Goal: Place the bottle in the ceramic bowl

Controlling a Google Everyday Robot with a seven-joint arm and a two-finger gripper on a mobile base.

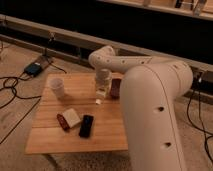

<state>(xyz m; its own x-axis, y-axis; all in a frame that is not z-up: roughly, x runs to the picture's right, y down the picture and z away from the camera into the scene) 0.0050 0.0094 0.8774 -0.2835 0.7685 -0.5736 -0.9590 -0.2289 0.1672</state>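
My gripper point(102, 93) hangs from the white arm over the middle of the wooden table point(50, 135). It is shut on the bottle point(99, 100), a small white cylinder whose lower end shows just below the fingers, above the tabletop. The ceramic bowl point(115, 88), dark reddish-brown, stands right beside the gripper on its right. The arm hides part of the bowl.
A white cup point(56, 86) stands at the table's back left. A flat white square block point(72, 116), a small red object point(62, 122) and a black object point(86, 126) lie near the front. Cables and a box point(34, 68) lie on the floor at left.
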